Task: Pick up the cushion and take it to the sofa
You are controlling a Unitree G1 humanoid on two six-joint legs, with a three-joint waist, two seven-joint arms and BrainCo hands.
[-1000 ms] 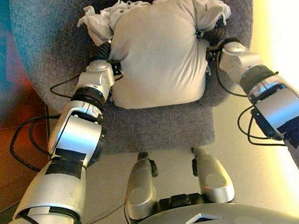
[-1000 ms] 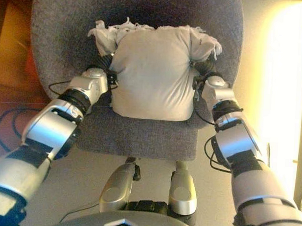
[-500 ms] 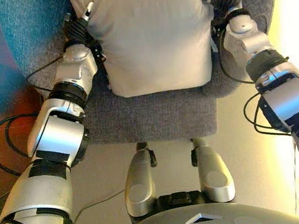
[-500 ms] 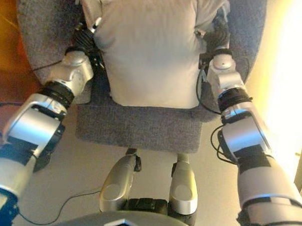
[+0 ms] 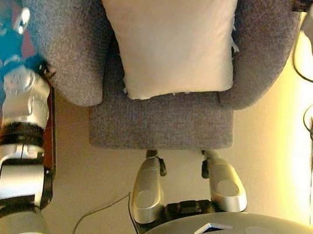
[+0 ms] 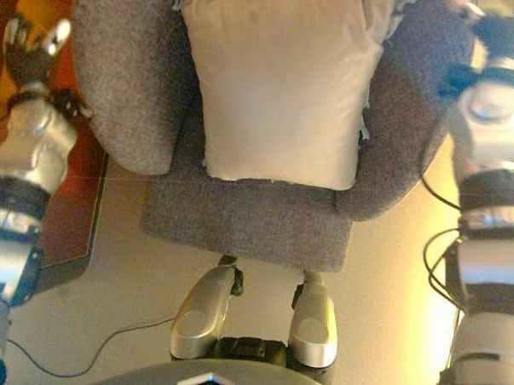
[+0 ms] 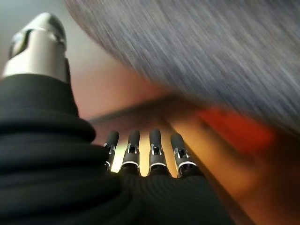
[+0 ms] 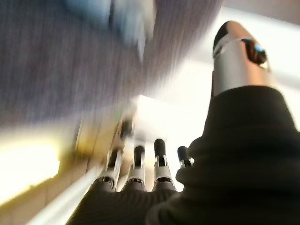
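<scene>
Both hands have let go of the cushion [image 5: 174,32] within the last second: a second ago they pressed its two sides, and now it rests alone on the grey sofa [image 5: 163,125], leaning against the back, between the two hands and well apart from each. It looks settled and upright, its fringed top edge running out of the head views.

From the cushion outward, the left hand [image 5: 7,34] has swung out beyond the sofa's left armrest, over the reddish-brown raised surface beside it. Its own wrist view shows the fingers [image 7: 154,145] straight and spread, the thumb apart, nothing held. The right hand [image 6: 500,33] has gone out past the right armrest; its wrist view shows straight fingers [image 8: 159,154] against bright light, empty as far as the smeared view allows, though I would not swear to every fingertip.

Judged from how things lie, the carry is finished: the cushion is delivered onto the sofa and released, so what remains seems only to bring the arms clear.
</scene>
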